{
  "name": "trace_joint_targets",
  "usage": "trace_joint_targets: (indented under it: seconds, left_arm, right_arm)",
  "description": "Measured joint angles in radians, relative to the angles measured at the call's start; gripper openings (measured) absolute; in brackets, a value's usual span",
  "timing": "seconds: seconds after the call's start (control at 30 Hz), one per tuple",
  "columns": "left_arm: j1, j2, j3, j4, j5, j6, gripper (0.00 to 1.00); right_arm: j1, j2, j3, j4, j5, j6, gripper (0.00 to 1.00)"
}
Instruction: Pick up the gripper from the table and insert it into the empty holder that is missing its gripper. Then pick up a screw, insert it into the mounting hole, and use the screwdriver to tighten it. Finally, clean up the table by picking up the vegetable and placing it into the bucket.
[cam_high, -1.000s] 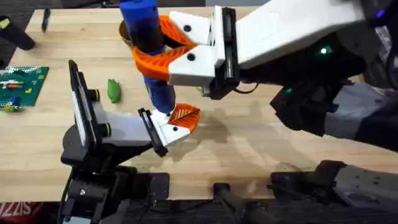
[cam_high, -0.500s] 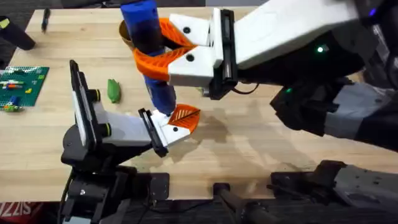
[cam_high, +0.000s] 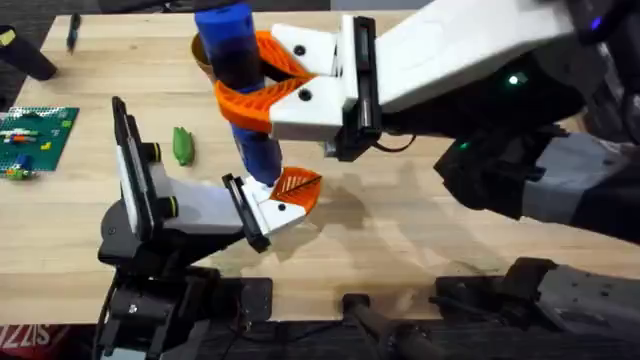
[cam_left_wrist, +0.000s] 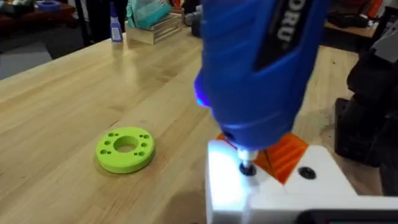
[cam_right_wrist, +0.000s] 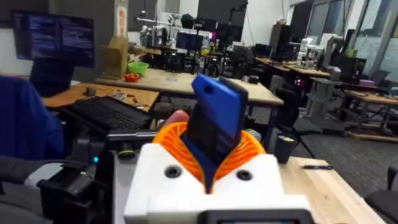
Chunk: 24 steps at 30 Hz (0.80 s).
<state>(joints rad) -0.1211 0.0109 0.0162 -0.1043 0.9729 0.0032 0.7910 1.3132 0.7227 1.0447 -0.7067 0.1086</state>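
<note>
Near the front edge of the worktop (cam_high: 400, 250), the left end effector (cam_high: 268, 208) lies low with its fingers pointing toward the middle; whether it grips anything cannot be told. At its tip sits the holder (cam_high: 272, 207), a white block with the gripper (cam_high: 297, 186), an orange ribbed wedge, seated in it. In the left wrist view the holder (cam_left_wrist: 267, 186) shows a dark screw head under the metal bit of the screwdriver (cam_left_wrist: 261, 68), with the orange gripper (cam_left_wrist: 283, 154) just behind.

Above it, the right end effector (cam_high: 262, 78) reaches in from the right side and is clamped on the screwdriver (cam_high: 240, 95), holding it nearly upright with the bit pointing down onto the holder. The right wrist view shows the orange pads (cam_right_wrist: 174, 144) pressed against the blue screwdriver (cam_right_wrist: 214, 121).

Toward the left side, the vegetable (cam_high: 182, 145) lies alone on the wood, well apart from the holder. At the far edge, the bucket (cam_high: 203, 52) is mostly hidden behind the screwdriver. A bright green ring (cam_left_wrist: 125, 149) lies flat on the worktop.
</note>
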Motion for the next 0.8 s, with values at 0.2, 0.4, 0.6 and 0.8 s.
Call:
trace_joint_targets:
  seconds: [0.2, 0.4, 0.6, 0.8]
  left_arm:
    - [-0.001, 0.0, 0.0, 0.0, 0.001, 0.0, 0.006]
    - [-0.001, 0.0, 0.0, 0.001, 0.0, 0.003, 0.006]
    - [-0.001, 0.0, 0.0, 0.001, 0.0, 0.004, 0.006]
    - [-0.001, 0.0, 0.0, 0.002, -0.001, 0.004, 0.006]
  right_arm:
    - [-0.001, 0.0, 0.0, 0.006, -0.001, -0.013, 0.022]
    - [-0.006, 0.011, 0.055, 0.079, -0.035, -0.036, 0.019]
    - [-0.066, -0.001, 0.263, 0.012, -0.102, -0.097, 0.019]
    - [-0.131, -0.018, 0.36, -0.425, -0.203, -0.268, 0.019]
